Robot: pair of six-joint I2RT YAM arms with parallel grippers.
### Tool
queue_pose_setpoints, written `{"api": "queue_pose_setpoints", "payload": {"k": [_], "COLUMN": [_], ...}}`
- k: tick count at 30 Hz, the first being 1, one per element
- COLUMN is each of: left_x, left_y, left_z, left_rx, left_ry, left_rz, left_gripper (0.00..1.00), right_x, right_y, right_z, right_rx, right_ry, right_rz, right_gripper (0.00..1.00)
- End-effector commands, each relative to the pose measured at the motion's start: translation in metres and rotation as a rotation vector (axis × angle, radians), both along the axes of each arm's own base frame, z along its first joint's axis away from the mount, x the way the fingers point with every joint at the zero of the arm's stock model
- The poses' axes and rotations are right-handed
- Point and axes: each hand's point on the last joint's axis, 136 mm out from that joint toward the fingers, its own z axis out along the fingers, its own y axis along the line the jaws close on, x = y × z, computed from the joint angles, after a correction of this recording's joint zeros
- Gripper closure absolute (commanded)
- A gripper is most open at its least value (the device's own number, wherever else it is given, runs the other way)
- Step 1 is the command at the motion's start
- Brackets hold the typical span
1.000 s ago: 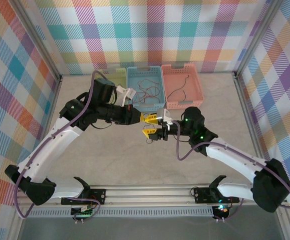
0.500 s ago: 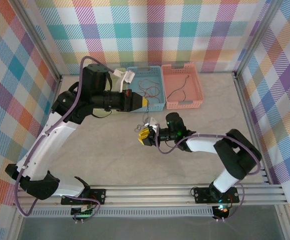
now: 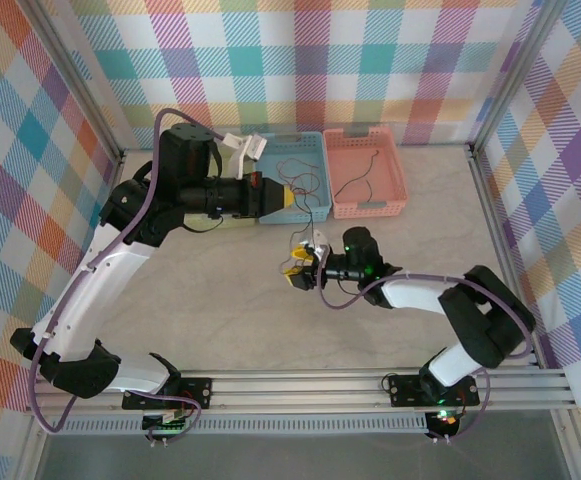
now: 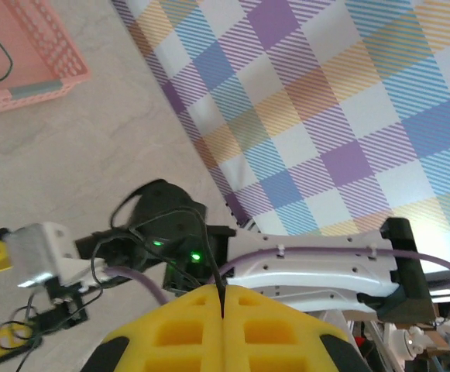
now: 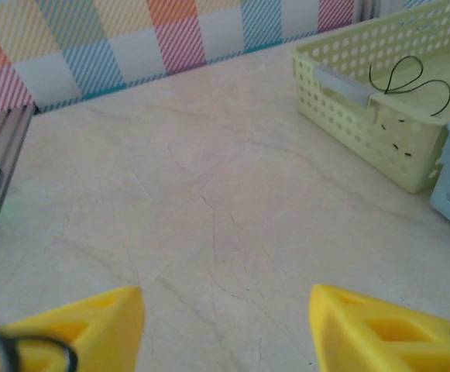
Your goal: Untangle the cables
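Just beyond the wide-open right gripper (image 3: pixel 296 272), the left gripper (image 3: pixel 288 197) pinched a thin black cable (image 4: pixel 219 284), seemingly drawing it free; next, it probably needed lifting clear.

A thin black cable (image 4: pixel 219 288) runs up out of the seam of the closed left jaws. Curly red strands (image 3: pixel 296 180) lie just beside those jaws, and a second black cable (image 3: pixel 362 186) lies farther past them. A looped black cable (image 5: pixel 401 77) lies well ahead of the parted right jaws.
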Motion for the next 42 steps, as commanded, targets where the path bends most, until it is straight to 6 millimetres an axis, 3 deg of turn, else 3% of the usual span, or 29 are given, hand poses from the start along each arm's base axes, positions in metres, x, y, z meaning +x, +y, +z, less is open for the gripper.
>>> {"api": "queue_pose_setpoints", "payload": {"k": [1, 5, 10, 18, 20, 25, 30, 32, 37, 42], "left_x": [0.001, 0.003, 0.002, 0.001, 0.0, 0.0, 0.002, 0.002, 0.006, 0.01], "left_y": [0.0, 0.0, -0.001, -0.002, -0.002, 0.002, 0.004, 0.004, 0.003, 0.002], "left_z": [0.019, 0.022, 0.031, 0.033, 0.034, 0.043, 0.05, 0.049, 0.044, 0.04], "left_rx": [-0.037, -0.037, -0.046, -0.046, -0.048, -0.049, -0.054, -0.053, -0.036, -0.027], "left_ry": [-0.036, -0.043, -0.061, -0.062, -0.062, -0.087, -0.109, -0.108, -0.109, -0.104], "left_rz": [0.024, 0.027, 0.018, 0.005, 0.001, 0.019, 0.034, 0.033, 0.041, 0.044], "left_gripper": [1.0, 1.0, 1.0, 1.0, 1.0, 1.0, 1.0, 1.0, 1.0, 1.0], "right_x": [-0.021, -0.037, -0.052, -0.05, -0.046, 0.0, 0.008, 0.002, -0.027, -0.041], "right_y": [-0.004, -0.018, -0.03, -0.023, -0.022, -0.03, -0.038, -0.038, -0.033, -0.038], "right_z": [0.043, 0.066, 0.077, 0.094, 0.086, 0.032, -0.001, -0.002, 0.04, 0.075], "right_rx": [0.108, 0.103, 0.098, 0.113, 0.084, -0.109, -0.143, -0.127, -0.013, 0.057], "right_ry": [-0.113, -0.177, -0.223, -0.22, -0.217, -0.123, -0.065, -0.071, -0.156, -0.223], "right_rz": [0.067, 0.073, 0.077, 0.106, 0.1, -0.108, -0.181, -0.162, -0.027, -0.004], "right_gripper": [0.33, 0.24, 0.14, 0.15, 0.16, 0.26, 0.27, 0.23, 0.15, 0.12]}}
